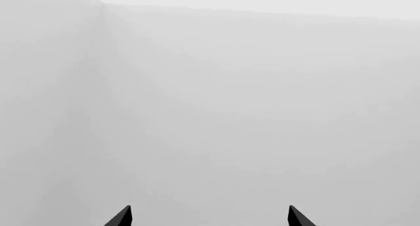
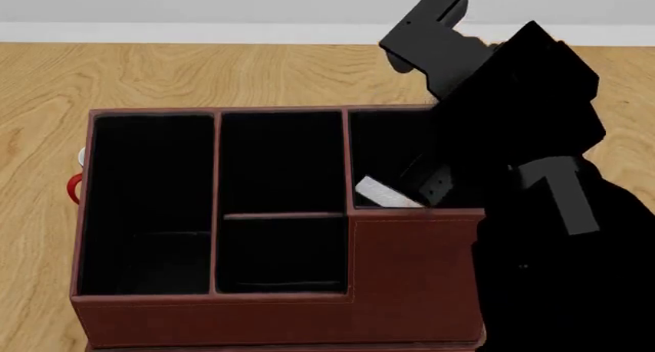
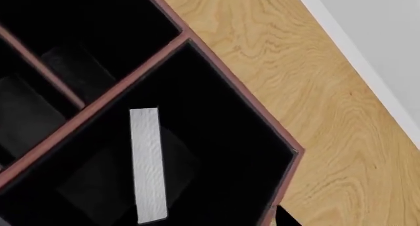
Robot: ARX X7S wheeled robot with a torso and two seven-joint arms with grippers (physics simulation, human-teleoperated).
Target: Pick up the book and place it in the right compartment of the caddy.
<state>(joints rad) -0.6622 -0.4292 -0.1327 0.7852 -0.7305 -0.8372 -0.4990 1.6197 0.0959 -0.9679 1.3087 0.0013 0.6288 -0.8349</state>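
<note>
The reddish-brown caddy fills the head view. Its right compartment is black-lined with taller walls. The book stands tilted inside that compartment, and only its white page edges show against the black. My right gripper reaches down into this compartment just right of the book. One of its fingertips shows right beside the end of the page edges, with nothing pinched. My left gripper is open and faces a bare grey wall.
The long left section and the divided middle section of the caddy hold nothing visible. A red and white object peeks out past the caddy's left wall. The wooden tabletop stretches behind, up to a white wall.
</note>
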